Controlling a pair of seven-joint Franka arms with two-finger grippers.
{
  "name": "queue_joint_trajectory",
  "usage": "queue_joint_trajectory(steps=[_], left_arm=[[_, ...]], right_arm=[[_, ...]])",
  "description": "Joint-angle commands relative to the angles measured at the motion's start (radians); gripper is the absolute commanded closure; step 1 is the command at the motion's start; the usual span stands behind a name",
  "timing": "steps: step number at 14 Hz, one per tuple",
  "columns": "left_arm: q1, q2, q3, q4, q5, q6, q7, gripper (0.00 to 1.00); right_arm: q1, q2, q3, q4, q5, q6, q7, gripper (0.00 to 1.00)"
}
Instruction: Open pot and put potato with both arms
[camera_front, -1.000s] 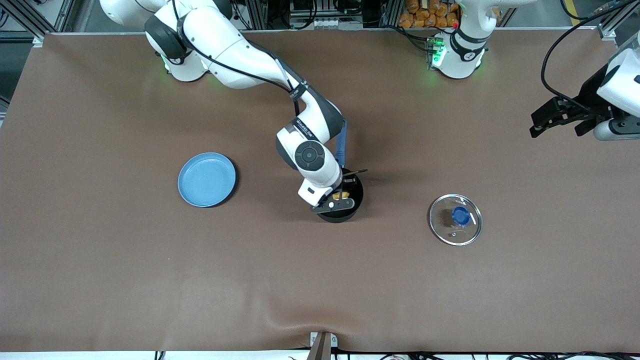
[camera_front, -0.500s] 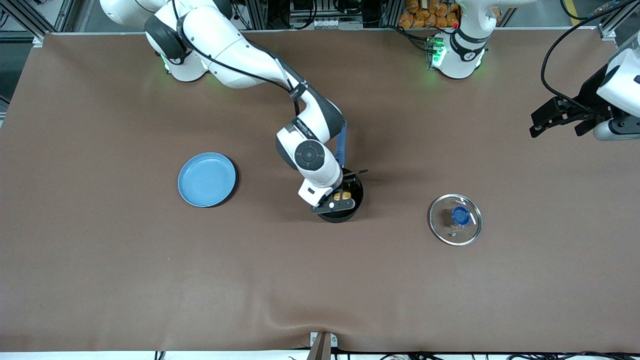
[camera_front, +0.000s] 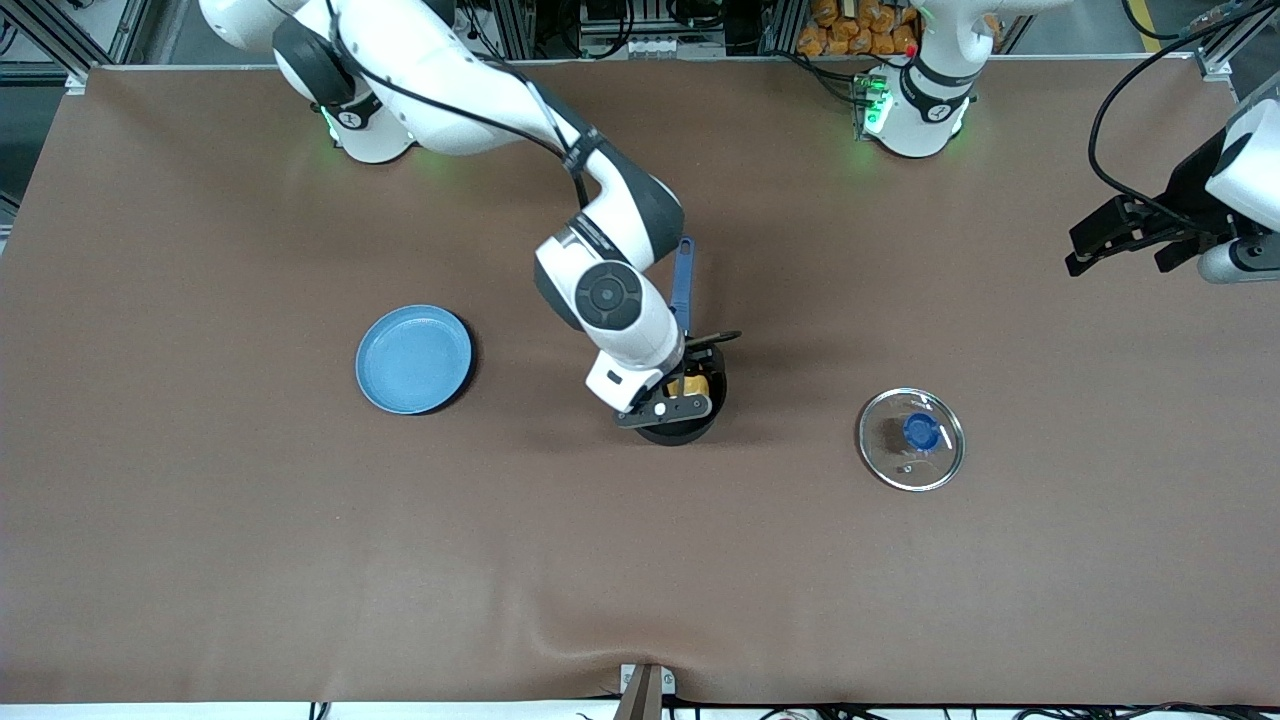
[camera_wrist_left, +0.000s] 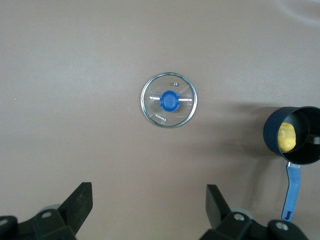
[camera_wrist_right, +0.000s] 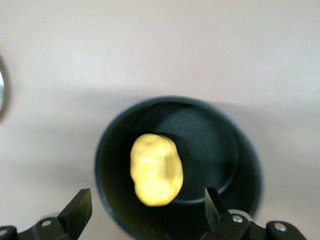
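The black pot (camera_front: 672, 432) stands uncovered mid-table, its blue handle (camera_front: 683, 280) pointing toward the robots' bases. The yellow potato (camera_front: 692, 385) lies inside it. My right gripper (camera_front: 697, 374) hangs open just over the pot, holding nothing. In the right wrist view the potato (camera_wrist_right: 156, 169) rests on the pot's floor (camera_wrist_right: 215, 145) between the spread fingers of my right gripper (camera_wrist_right: 148, 210). My left gripper (camera_front: 1115, 262) is open and empty, raised over the left arm's end of the table. Its own view (camera_wrist_left: 149, 205) shows the pot (camera_wrist_left: 295, 136) and potato (camera_wrist_left: 286, 137) farther off.
The glass lid with a blue knob (camera_front: 911, 438) lies flat on the table between the pot and the left arm's end; it also shows in the left wrist view (camera_wrist_left: 169, 100). A light-blue plate (camera_front: 413, 359) sits toward the right arm's end. Brown cloth covers the table.
The right gripper has risen a little above the pot, with the potato now lying free inside. The left gripper has shifted slightly toward its end of the table.
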Motion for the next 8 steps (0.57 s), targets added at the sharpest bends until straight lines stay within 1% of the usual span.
queue_joint_trajectory(steps=[1,2,3,5,6,8], left_arm=[[0.012,0.006,-0.006,0.015,-0.027,-0.019,0.023,0.00],[0.009,0.006,-0.006,0.016,-0.027,-0.019,0.023,0.00],[0.008,0.006,-0.006,0.018,-0.027,-0.019,0.023,0.00],[0.008,0.006,-0.006,0.019,-0.027,-0.019,0.021,0.00],[0.011,0.009,-0.006,0.018,-0.027,-0.019,0.023,0.00],[0.014,0.012,-0.004,0.019,-0.029,-0.017,0.023,0.00]], right_arm=[[-0.009,-0.071,-0.036,0.033,-0.095,-0.076,0.010,0.00],[-0.013,-0.108,-0.048,0.033,-0.179,-0.119,-0.001,0.00],[-0.030,-0.146,-0.048,0.033,-0.218,-0.163,-0.001,0.00],[-0.118,-0.220,-0.039,0.033,-0.218,-0.199,-0.001,0.00],[-0.168,-0.260,-0.015,0.032,-0.218,-0.231,0.000,0.00],[-0.266,-0.327,0.033,0.032,-0.220,-0.347,-0.001,0.00]])
